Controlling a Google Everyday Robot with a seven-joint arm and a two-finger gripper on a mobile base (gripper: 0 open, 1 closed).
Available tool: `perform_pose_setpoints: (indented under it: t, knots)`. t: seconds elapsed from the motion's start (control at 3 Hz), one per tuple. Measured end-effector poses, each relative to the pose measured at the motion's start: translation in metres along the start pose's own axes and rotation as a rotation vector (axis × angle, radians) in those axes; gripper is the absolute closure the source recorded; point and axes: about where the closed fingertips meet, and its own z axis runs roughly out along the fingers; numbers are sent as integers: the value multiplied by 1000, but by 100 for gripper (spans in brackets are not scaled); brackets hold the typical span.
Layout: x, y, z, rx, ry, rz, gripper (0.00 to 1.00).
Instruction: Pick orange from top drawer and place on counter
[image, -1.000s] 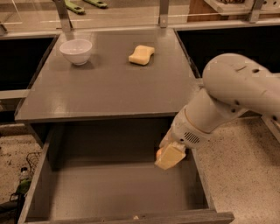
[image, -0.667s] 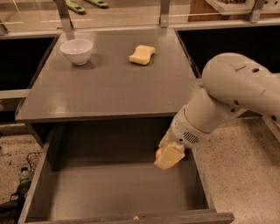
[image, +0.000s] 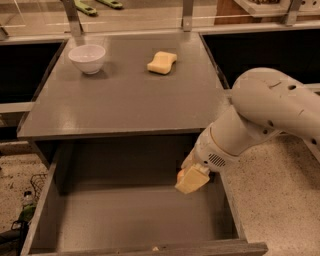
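Cream-padded two-finger gripper (image: 190, 179) hanging over the right side of the open dark-grey wooden top drawer (image: 125, 222), clamping a mostly hidden small orange fruit (image: 180, 176), white bowl (image: 87, 58) and yellow sponge (image: 162, 62) sitting on the dark-grey matte counter (image: 125, 102).

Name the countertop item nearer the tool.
The yellow sponge; the white bowl sits farther left. The tool hangs over the open drawer.

Matte dark grey across the table (image: 125, 100) and the open top drawer (image: 125, 220) alike. Plain white on the bowl (image: 87, 57), far left; pale yellow on the sponge (image: 162, 62), far middle. Off-white on the arm (image: 265, 110), right. Cream-yellow on the end effector (image: 190, 181), over the drawer's right side, with a small orange patch (image: 180, 176) at its left edge. Speckled beige on the floor (image: 280, 200).
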Motion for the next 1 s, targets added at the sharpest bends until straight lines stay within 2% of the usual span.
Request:
perform_pose_setpoints:
  t: [0.67,1.0]
  knots:
    - [-4,-14,-12,75,-25,36,100]
    - [-9,-47,-37,181,-75,87,100]
